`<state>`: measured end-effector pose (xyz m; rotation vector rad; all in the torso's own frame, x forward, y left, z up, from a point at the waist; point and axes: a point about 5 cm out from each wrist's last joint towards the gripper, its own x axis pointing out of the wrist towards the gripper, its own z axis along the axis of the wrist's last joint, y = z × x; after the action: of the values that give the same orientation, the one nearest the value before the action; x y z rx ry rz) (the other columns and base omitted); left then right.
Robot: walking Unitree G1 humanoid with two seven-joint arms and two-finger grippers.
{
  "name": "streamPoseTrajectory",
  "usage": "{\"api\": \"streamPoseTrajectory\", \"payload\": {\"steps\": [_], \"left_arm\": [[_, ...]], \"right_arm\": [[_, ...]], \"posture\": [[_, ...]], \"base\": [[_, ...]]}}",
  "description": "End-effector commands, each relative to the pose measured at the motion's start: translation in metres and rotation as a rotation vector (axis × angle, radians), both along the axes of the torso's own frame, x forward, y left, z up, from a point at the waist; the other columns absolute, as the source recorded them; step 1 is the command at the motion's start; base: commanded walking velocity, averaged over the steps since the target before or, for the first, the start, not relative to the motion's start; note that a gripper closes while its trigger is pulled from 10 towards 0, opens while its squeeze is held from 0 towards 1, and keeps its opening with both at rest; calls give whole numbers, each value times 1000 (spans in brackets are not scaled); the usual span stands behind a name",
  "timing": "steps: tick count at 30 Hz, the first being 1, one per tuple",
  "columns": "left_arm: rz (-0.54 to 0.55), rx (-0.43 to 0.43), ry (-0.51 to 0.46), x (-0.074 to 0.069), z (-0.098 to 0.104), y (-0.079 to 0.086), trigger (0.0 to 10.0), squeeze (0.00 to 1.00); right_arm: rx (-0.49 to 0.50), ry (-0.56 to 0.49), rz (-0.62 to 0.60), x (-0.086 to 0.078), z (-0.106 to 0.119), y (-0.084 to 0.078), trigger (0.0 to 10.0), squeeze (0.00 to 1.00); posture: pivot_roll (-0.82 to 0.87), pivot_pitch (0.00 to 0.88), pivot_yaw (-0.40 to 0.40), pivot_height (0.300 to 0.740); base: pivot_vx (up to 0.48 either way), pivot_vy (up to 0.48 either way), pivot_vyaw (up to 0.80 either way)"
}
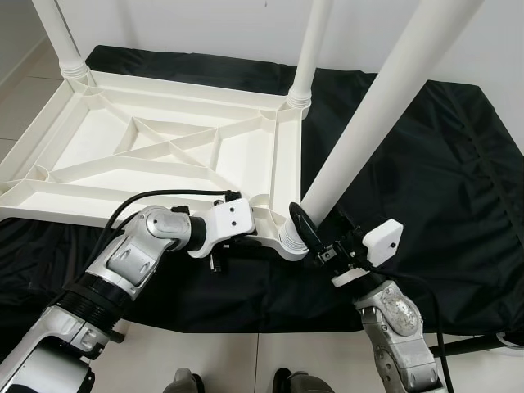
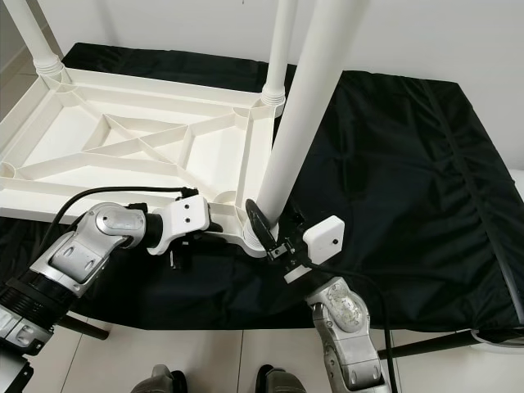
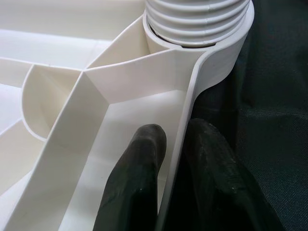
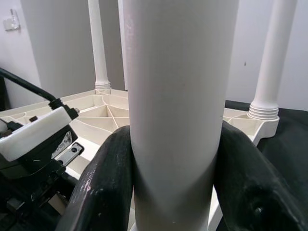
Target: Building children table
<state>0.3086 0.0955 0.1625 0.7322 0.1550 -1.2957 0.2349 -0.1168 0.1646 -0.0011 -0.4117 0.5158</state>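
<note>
white ribbed tabletop [image 1: 164, 147], white legs [image 1: 377, 115], black cloth [image 1: 426, 180], black fingers [image 3: 134, 192]

Our right end effector [image 4: 174, 185] is gripping a thick white table leg [image 4: 178, 96], its two black fingers [image 4: 103, 187] pressing against either side of the tube. Behind it, the upturned white tabletop [image 4: 103, 113] is showing its ribbed underside, with two more legs [image 4: 97, 45] standing upright from its corners before a pale wall. Our left arm's white wrist block [image 4: 36, 134] and its black cable [image 4: 26, 85] are sitting just beside the gripped leg.
</note>
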Motion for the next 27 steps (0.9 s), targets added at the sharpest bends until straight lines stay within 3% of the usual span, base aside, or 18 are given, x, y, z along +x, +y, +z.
{"api": "streamPoseTrajectory", "payload": {"steps": [1,11,27], "left_arm": [[-106,-18,-37,-3,20,-9,10000,0],[-108,-20,-40,-4,21,-9,10000,0],[-98,-24,-45,-2,25,-7,10000,0]], "right_arm": [[-73,236,-70,-2,-43,-10,10000,0],[-76,240,-84,-4,-42,-5,10000,0],[-59,227,-226,-4,-41,-1,10000,0]], "posture": [[-43,174,-13,740],[-40,186,-12,740],[-34,207,-4,740]], "base": [[0,0,0],[0,0,0],[0,0,0]]}}
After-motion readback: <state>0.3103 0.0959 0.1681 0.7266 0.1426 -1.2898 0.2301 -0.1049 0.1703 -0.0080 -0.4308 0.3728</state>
